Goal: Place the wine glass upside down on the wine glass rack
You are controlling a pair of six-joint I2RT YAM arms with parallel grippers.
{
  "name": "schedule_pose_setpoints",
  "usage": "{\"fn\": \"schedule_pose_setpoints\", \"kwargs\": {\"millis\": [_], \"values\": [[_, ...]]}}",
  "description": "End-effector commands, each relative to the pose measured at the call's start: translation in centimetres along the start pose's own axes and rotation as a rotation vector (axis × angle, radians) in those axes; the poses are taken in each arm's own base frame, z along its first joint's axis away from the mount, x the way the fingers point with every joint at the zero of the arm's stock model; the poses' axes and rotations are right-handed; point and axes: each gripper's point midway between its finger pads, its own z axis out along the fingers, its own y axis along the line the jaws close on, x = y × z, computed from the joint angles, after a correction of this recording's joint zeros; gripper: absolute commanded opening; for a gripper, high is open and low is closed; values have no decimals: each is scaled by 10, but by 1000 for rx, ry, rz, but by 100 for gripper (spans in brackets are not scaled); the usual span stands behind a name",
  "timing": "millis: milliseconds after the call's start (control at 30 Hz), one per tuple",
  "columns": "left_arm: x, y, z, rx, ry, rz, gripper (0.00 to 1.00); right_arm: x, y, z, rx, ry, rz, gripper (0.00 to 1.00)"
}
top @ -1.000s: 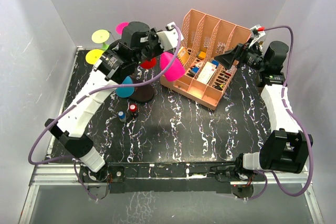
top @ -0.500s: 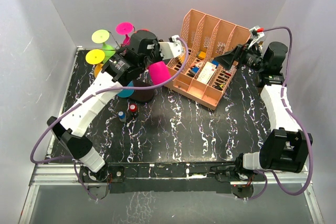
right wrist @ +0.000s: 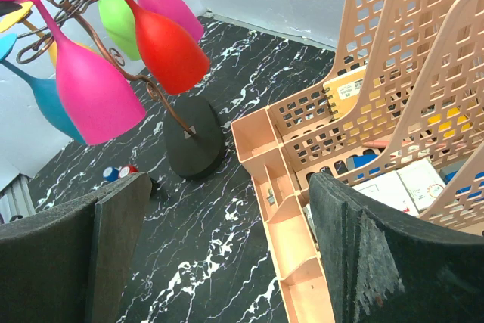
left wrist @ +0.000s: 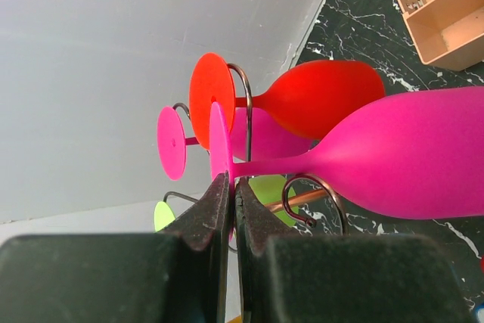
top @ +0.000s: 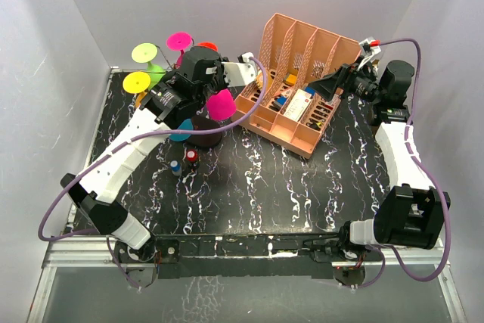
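Since the earlier frame the left hand [left wrist: 231, 185] has swung the pink wine glass [left wrist: 408, 153] back against the rack [right wrist: 195, 145], clenched on its foot, bowl hanging down. Whether the stem sits inside a wire curl is unclear. The right hand [right wrist: 234, 251], released, hovers by the organiser [right wrist: 393, 111].

The black, white-veined table [top: 287, 187] bears a peach slotted plastic organiser [top: 281, 128]. Left of it stand the dark wire rack [top: 206, 135], on its flat oval base, a tiny blue-capped vial [top: 175, 166] and a red-capped vial [top: 192, 156].

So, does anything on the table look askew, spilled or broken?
Nothing stands out. The wine glass rack stands upright, the other glasses hang bowl-down, and the pink wine glass is bowl-down too, its foot pinched by the left gripper. No spill shows.
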Motion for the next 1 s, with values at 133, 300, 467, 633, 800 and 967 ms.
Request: {"fn": "schedule_pose_setpoints", "kwargs": {"millis": [133, 300, 467, 633, 800, 967], "values": [[15, 26, -30, -65, 14, -7, 0, -6, 1, -1, -18, -26, -39, 94], [17, 22, -25, -67, 22, -7, 0, -4, 0, 0, -23, -23, -34, 94], [15, 21, -19, -74, 25, -9, 0, -5, 1, 0, -24, -25, -34, 94], [14, 21, -18, -74, 23, -12, 0, -4, 2, 0, -28, -23, -34, 94], [18, 18, -17, -71, 39, -1, 0, -2, 0, 1, -29, -18, -27, 95], [14, 17, -9, -78, 31, -9, 0, -2, 1, 1, -32, -19, -29, 95]]}}
